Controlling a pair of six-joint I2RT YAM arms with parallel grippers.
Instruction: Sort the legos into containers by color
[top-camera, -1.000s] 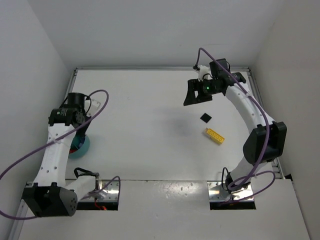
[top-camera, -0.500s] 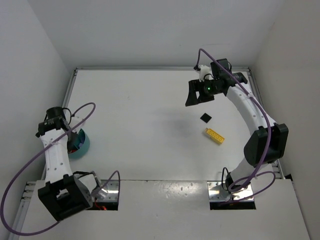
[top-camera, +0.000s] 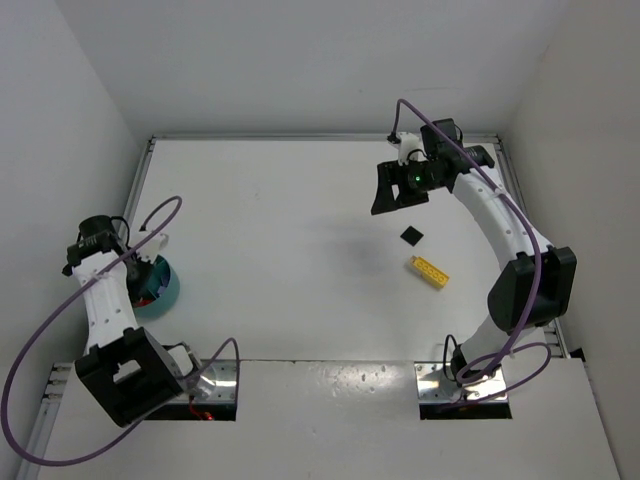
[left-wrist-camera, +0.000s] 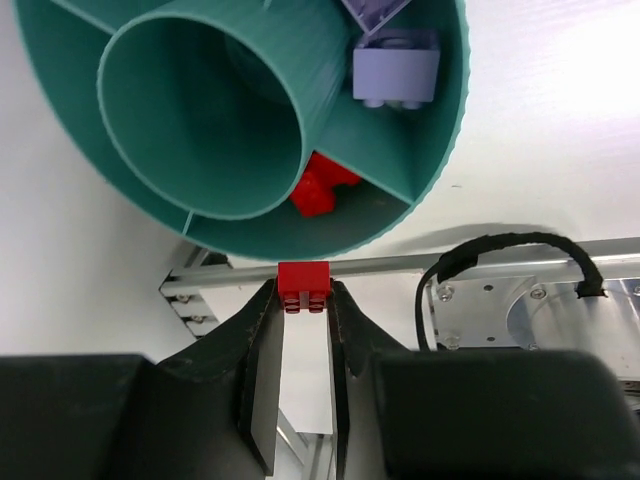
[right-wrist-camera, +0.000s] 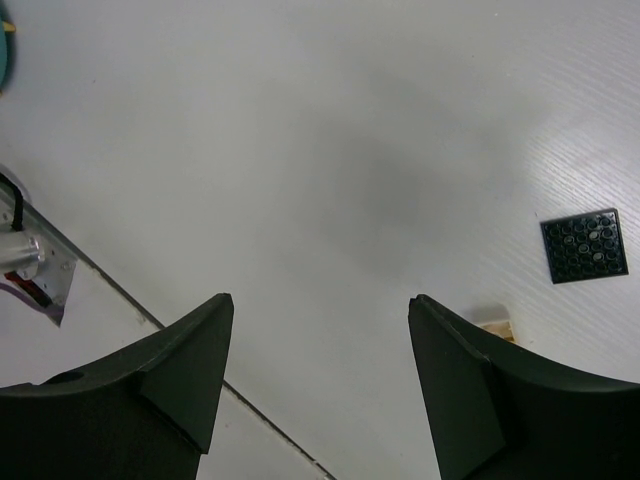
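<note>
My left gripper is shut on a small red lego, pinched at the fingertips just outside the near rim of the round teal container. The container has a central tube and wedge compartments. One wedge holds a red lego, another a lavender lego. In the top view the left gripper hangs by the teal container at the left edge. My right gripper hovers open and empty at the back right. A yellow lego and a small black lego plate lie below it.
The black plate lies right of the open right gripper. White walls enclose the table on the left, back and right. A metal rail and mounting plate with a black cable sit close to the container.
The left arm has swung its wrist leftward and nearer, keeping the red lego by the teal container. The right arm has hardly moved.
</note>
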